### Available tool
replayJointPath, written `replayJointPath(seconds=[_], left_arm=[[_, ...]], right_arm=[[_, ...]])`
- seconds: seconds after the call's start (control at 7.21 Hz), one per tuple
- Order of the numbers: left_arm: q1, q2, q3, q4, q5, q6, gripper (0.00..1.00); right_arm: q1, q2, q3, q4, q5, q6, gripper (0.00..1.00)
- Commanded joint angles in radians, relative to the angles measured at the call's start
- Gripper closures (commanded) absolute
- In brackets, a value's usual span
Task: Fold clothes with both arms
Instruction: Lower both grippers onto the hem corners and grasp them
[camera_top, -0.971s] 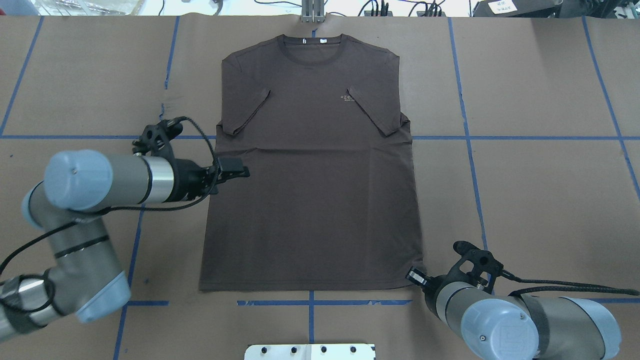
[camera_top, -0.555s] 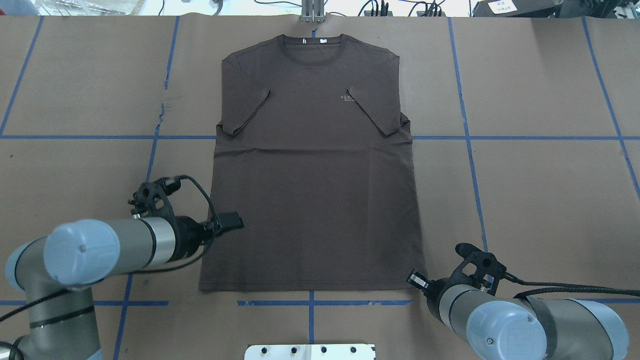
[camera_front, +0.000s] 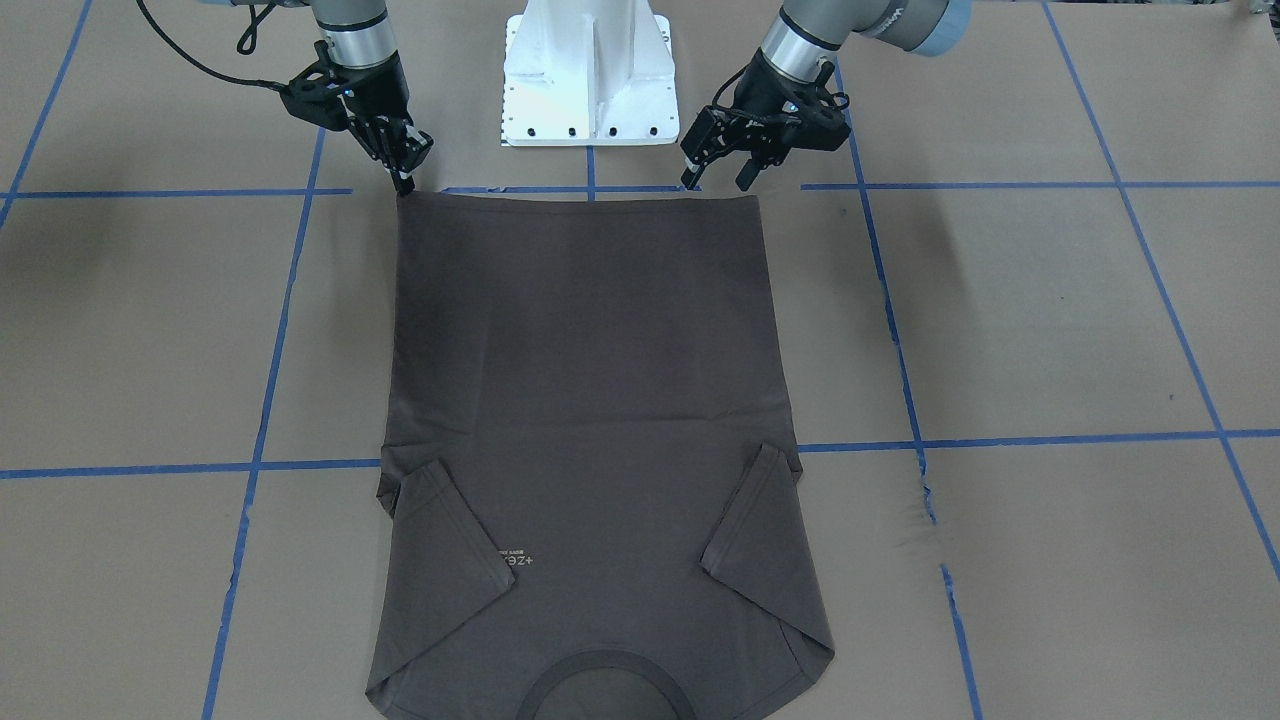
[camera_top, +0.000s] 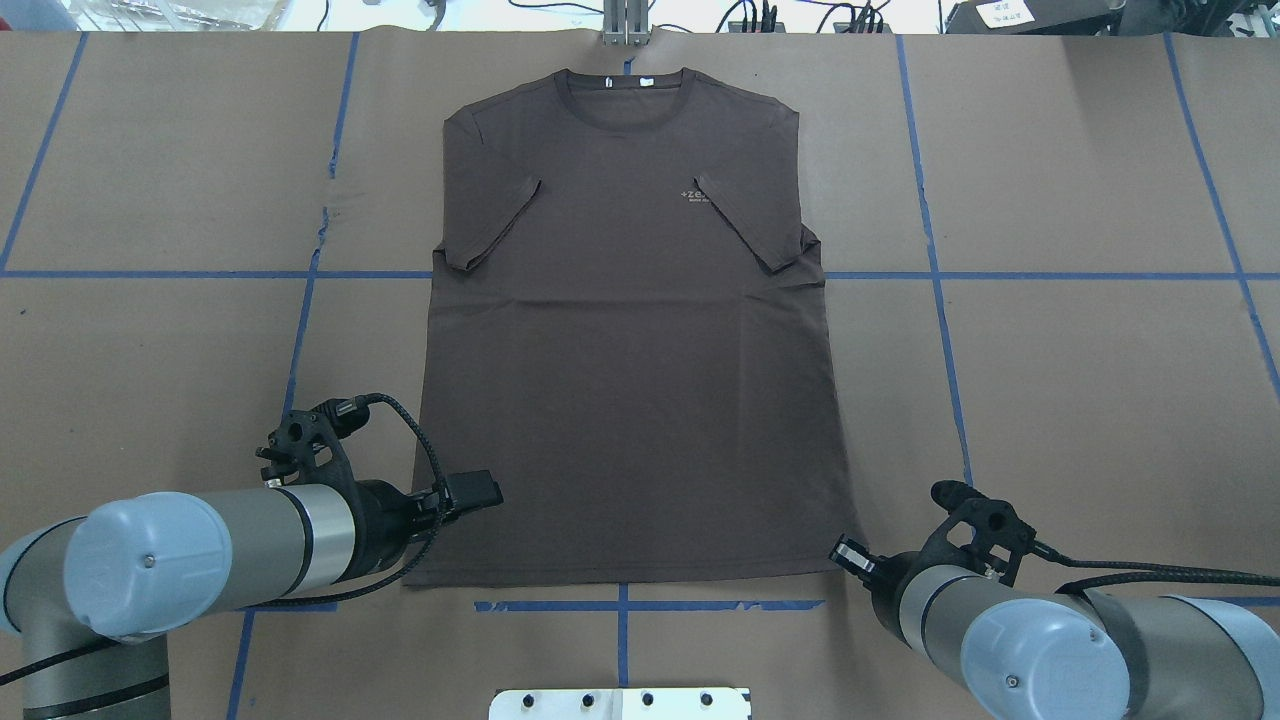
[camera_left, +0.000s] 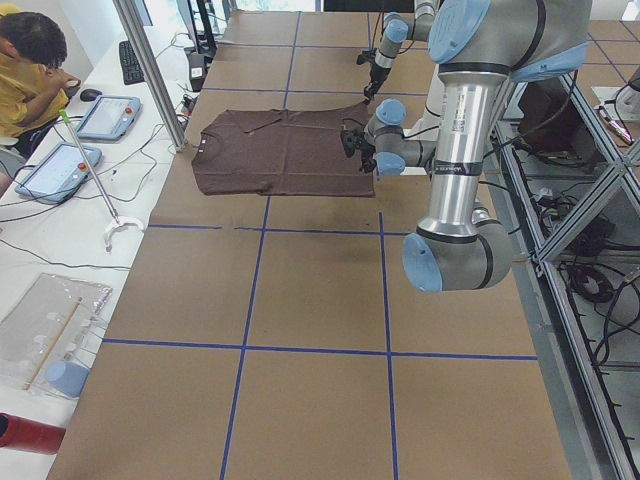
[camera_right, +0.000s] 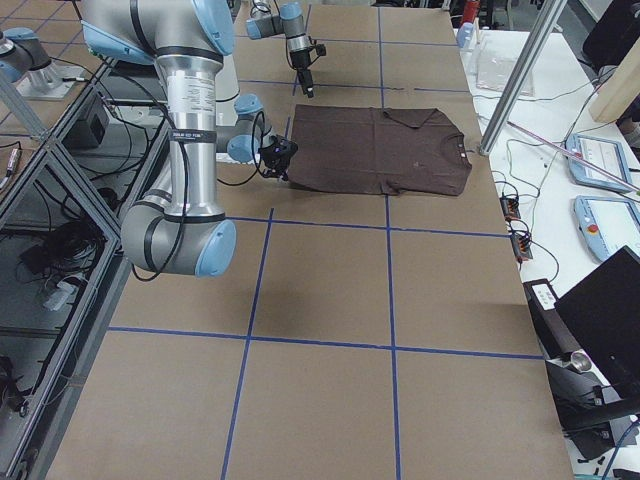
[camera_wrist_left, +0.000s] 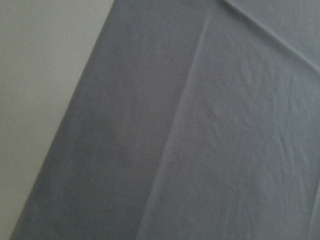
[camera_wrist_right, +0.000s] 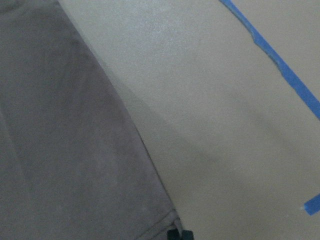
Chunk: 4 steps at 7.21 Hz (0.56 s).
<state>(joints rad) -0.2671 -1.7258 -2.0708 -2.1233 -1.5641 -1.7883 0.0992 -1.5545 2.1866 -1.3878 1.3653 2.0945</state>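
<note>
Nearest to the robot's base, the two grippers are at the hem corners of the T-shirt (camera_top: 630, 330). In the front-facing view the right gripper (camera_front: 405, 172) is at its hem corner with the fingers close together, the tips on the corner; I cannot tell if cloth is already pinched. The left gripper (camera_front: 717, 160) hangs over the other hem corner with the fingers clearly apart and holds nothing.

Farther out, the shirt lies flat and face up on the brown paper table (camera_top: 1080, 380). Both sleeves are already folded inward over the chest, and the collar (camera_top: 625, 95) is at the far edge.

I judge that the step in hand is taking the hem. Next, both grippers must pinch their corners, then lift together and carry the hem toward the collar.
</note>
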Motion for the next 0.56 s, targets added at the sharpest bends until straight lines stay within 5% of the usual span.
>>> replayJointPath(seconds=[0.0, 0.14, 0.42], left_arm=[[0.005, 0.02, -0.014, 0.075, -0.004, -0.002, 0.07], [0.04, 0.011, -0.034, 0.252, 0.002, -0.019, 0.07], [0.086, 0.014, -0.025, 0.307, 0.001, -0.02, 0.08]], right_arm=[[0.001, -0.009, 0.009, 0.0, 0.001, -0.001, 1.0], [0.001, -0.009, 0.002, 0.0, 0.001, -0.001, 1.0], [0.001, -0.009, -0.005, 0.0, 0.001, -0.001, 1.0]])
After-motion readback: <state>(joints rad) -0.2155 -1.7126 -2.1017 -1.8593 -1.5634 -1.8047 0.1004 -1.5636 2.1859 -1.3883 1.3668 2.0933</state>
